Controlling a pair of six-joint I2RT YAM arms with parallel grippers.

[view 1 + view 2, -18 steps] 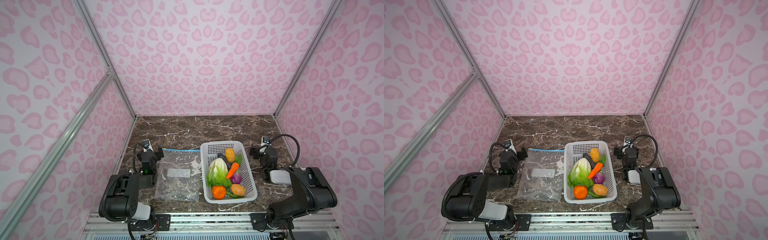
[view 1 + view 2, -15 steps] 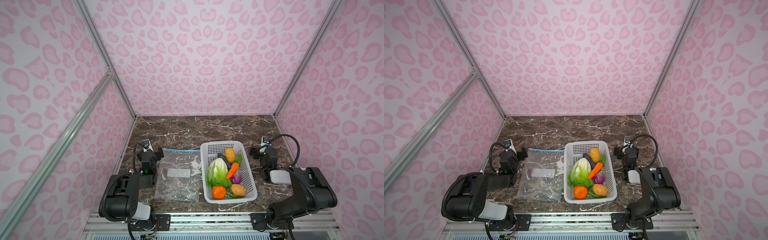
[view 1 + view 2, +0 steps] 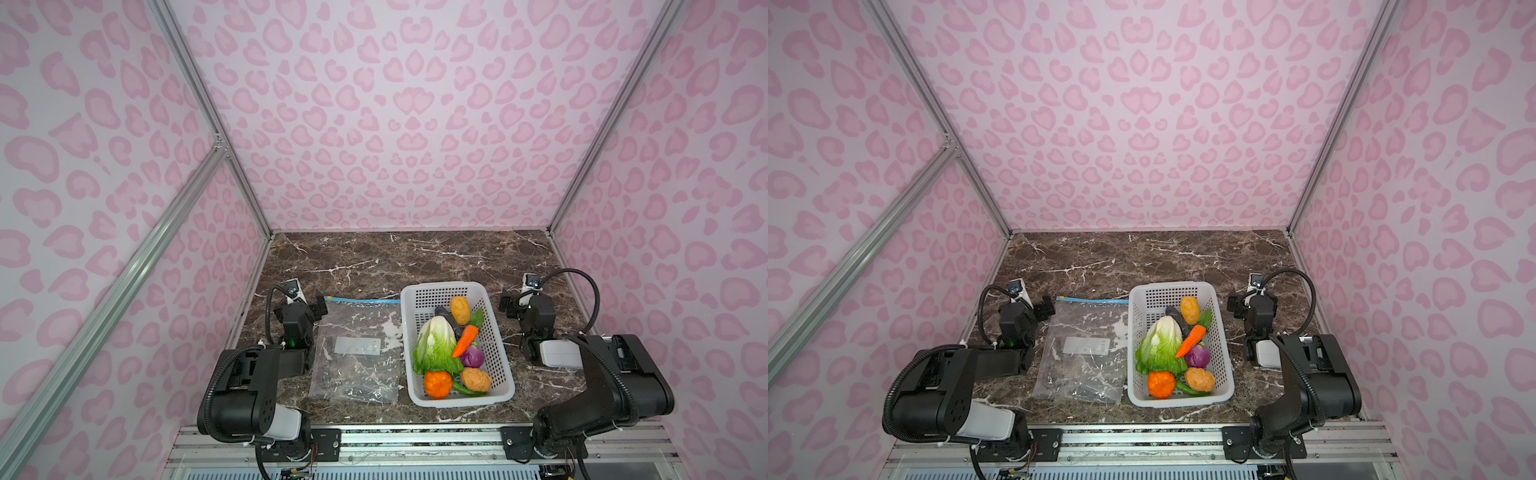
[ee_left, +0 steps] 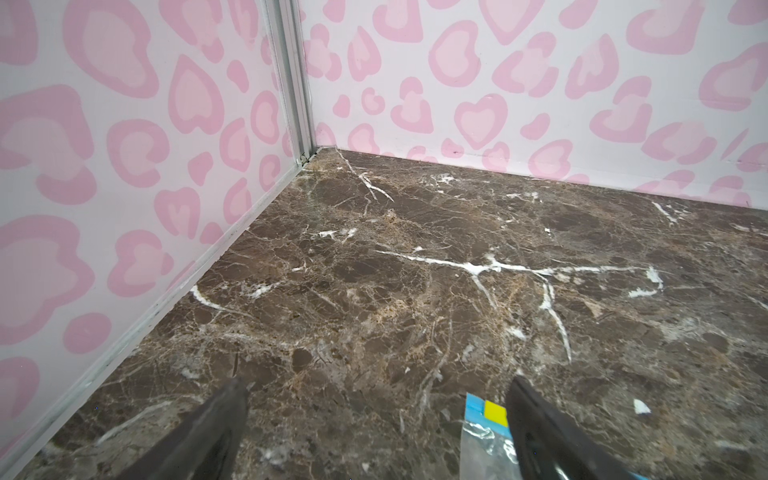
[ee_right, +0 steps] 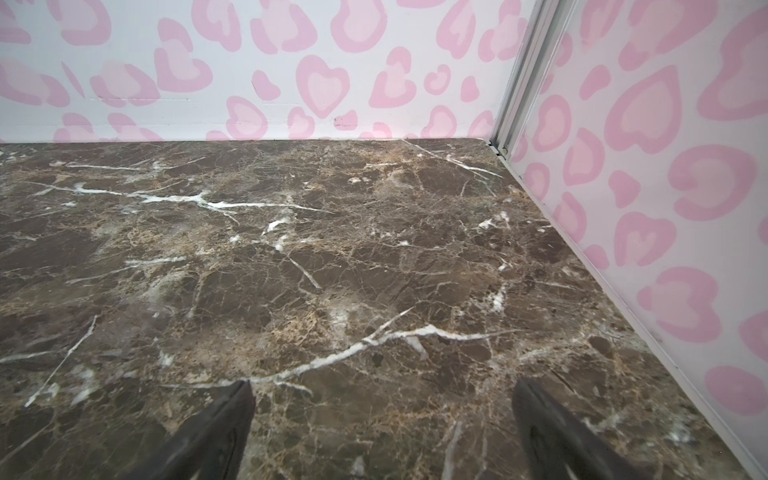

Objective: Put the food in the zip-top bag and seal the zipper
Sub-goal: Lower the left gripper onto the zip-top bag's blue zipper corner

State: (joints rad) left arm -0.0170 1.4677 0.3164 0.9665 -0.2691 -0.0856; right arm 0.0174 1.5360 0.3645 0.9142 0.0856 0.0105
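Both hands are spread wide and empty. The left hand (image 4: 376,384) sits low over the worktop (image 4: 415,270), one finger just beside the yellow-marked end of the zipper (image 4: 486,411). The right hand (image 5: 382,385) is over bare marble. At lower centre in both top views, the zip-top bag (image 3: 357,353) lies flat, just left of the white basket (image 3: 440,286) holding the food (image 3: 436,345).
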